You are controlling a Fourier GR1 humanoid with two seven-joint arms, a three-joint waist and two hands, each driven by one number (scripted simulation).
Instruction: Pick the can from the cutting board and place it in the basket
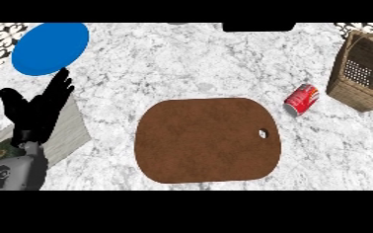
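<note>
one left hand (36, 111), spread, at left edge; can (302, 99) lies between board (207, 139) and basket (339, 77).

Note blue plate (51, 48) at far left of mottled white counter (189, 59). Nearer you, pale striped slab (70, 133) lies flat by left edge. Dark block (258, 27) at far edge, cut off.

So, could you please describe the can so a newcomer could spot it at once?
Start at the big brown cutting board in the middle of the marble counter. Just past its upper right corner, short of the wicker basket, lies the can on its side. It is the only red thing there.
</note>
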